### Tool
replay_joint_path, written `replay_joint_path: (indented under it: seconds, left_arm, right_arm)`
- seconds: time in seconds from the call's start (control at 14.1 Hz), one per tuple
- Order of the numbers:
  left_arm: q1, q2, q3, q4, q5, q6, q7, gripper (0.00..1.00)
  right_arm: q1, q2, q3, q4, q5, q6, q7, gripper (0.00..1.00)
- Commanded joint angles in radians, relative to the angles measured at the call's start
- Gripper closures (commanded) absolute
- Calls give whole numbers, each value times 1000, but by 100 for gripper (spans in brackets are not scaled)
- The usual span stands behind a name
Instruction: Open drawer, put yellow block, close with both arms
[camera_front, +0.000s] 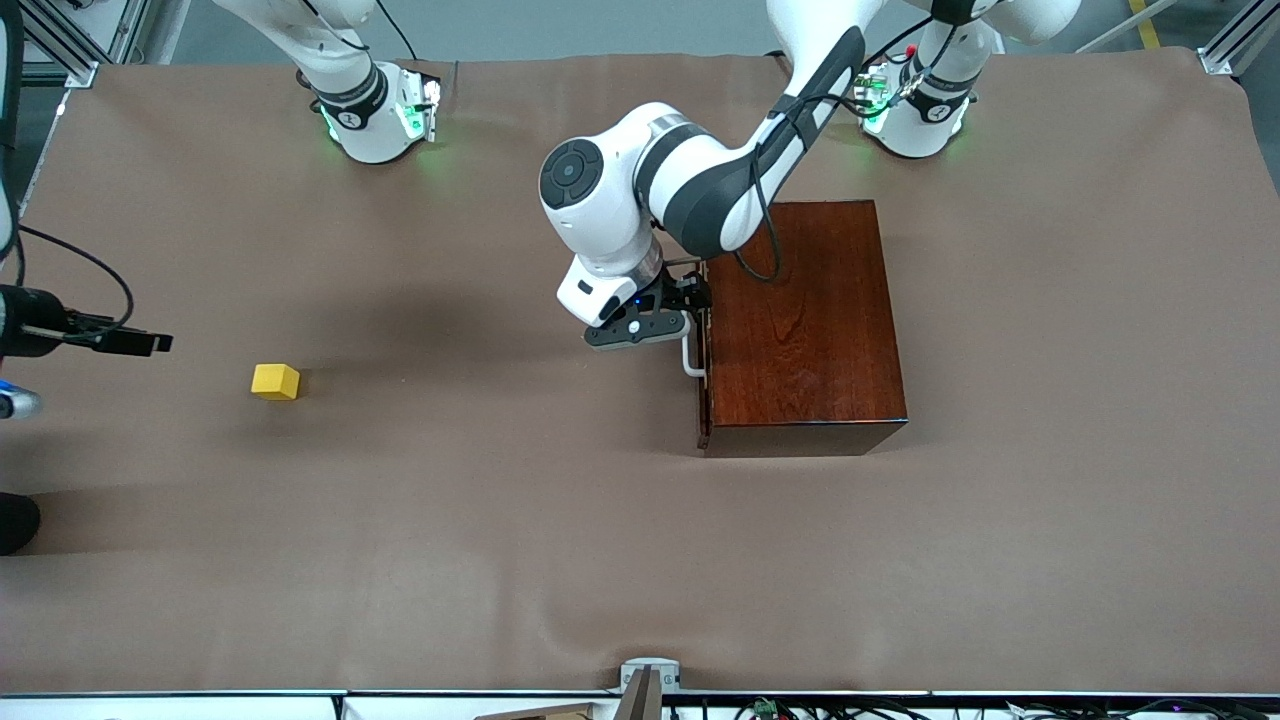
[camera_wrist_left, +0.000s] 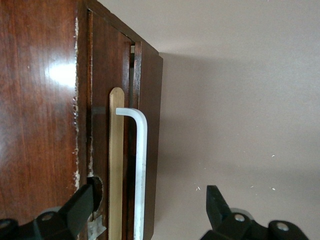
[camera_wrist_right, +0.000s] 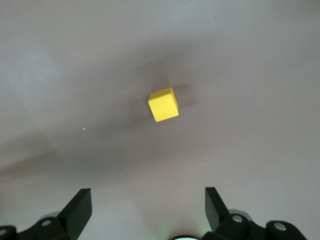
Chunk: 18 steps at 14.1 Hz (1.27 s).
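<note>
The mahogany box (camera_front: 805, 320) stands mid-table toward the left arm's end. Its drawer front (camera_wrist_left: 150, 125) sits nearly flush, with only a thin gap showing. My left gripper (camera_front: 688, 303) hangs open at the drawer front. In the left wrist view (camera_wrist_left: 149, 202) the white bar handle (camera_wrist_left: 141, 165) runs between its spread fingers, which are not touching it. The handle's end also shows in the front view (camera_front: 690, 360). The yellow block (camera_front: 275, 381) lies on the table toward the right arm's end. My right gripper (camera_wrist_right: 148, 200) is open and empty, high over the table, with the block (camera_wrist_right: 163, 104) below and ahead of it.
Brown cloth (camera_front: 500, 520) covers the whole table. The left arm's wrist (camera_front: 640, 190) hangs over the table beside the box. A dark hand with a cable (camera_front: 90, 335) reaches in at the table edge at the right arm's end.
</note>
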<state>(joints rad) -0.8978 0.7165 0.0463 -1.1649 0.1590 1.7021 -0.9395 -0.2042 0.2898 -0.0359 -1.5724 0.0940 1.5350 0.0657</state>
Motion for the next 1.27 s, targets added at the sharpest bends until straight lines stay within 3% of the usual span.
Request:
replay_joint_path:
  seconds: [0.0, 0.78, 1.2]
  left_arm:
    - [-32, 35, 15, 30, 25, 2, -4, 0]
    - [-59, 103, 12, 21, 70, 1, 2, 0]
    - [-64, 119, 9, 11, 93, -4, 4, 0]
  right_arm:
    - [5, -6, 4, -26, 7, -4, 25, 0]
    - [6, 2, 7, -104, 4, 68, 25, 0]
    - [11, -1, 7, -222, 0, 184, 17, 0]
